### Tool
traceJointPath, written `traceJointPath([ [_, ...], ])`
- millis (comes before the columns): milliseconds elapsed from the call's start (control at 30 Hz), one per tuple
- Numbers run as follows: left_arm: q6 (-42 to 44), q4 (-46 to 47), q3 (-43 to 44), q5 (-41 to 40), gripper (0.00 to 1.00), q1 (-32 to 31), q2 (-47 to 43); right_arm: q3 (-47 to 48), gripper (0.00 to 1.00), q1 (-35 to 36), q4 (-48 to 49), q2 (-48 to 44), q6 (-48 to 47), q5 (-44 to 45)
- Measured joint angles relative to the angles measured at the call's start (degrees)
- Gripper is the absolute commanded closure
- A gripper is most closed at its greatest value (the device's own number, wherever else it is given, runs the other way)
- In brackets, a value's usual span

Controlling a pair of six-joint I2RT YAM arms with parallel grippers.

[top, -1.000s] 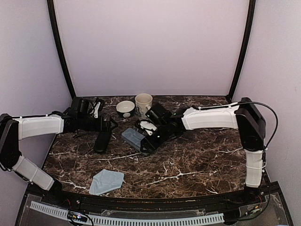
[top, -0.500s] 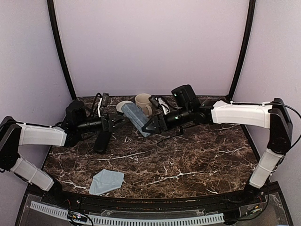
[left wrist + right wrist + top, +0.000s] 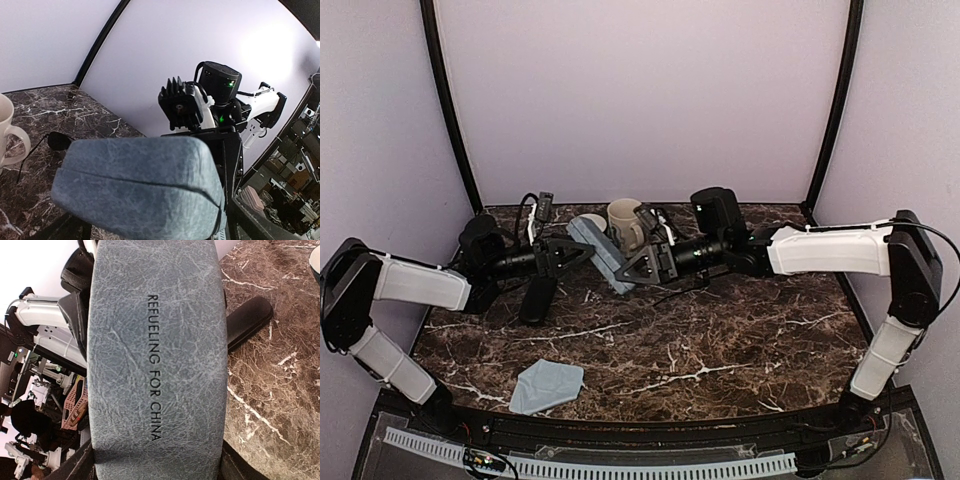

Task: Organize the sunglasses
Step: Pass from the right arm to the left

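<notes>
Now: a dark marble table [image 3: 720,340] and pale purple walls [image 3: 640,100].
Right tool [image 3: 633,267] is clamped on the grey case [image 3: 598,248]; left tool [image 3: 577,256] is wide apart; sunglasses [image 3: 59,141] lie by the mug [image 3: 625,218], near the right tool.

Grey-blue case [image 3: 155,355] crowding both wrist views
The case is filling the right wrist view, running off top and bottom, covering most of the fingers [image 3: 82,465] of the right gripper [image 3: 638,266] and part of the black oval case [image 3: 247,322]. In the left wrist view it is masking the wire sunglasses [image 3: 59,141] beyond one lens, and the left edge is cropping the mug [image 3: 10,130].
</notes>
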Motion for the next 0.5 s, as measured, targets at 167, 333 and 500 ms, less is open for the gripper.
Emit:
traceJointPath([
  [167, -1.4, 3.8, 0.0, 2.2, 0.11, -0.8, 0.7, -0.3, 1.00, 0.0, 3.8, 0.0, 2.6, -1.8],
  [333, -3.3, 7.8, -0.3, 3.7, 0.15, -1.0, 1.3, -0.5, 1.00, 0.0, 6.7, 0.0, 4.5, -3.8],
  [500, -5.4, 10.7, -0.3, 4.2, 0.15, -1.0, 1.9, -0.8, 1.00, 0.0, 8.3, 0.0, 5.2, -4.8],
])
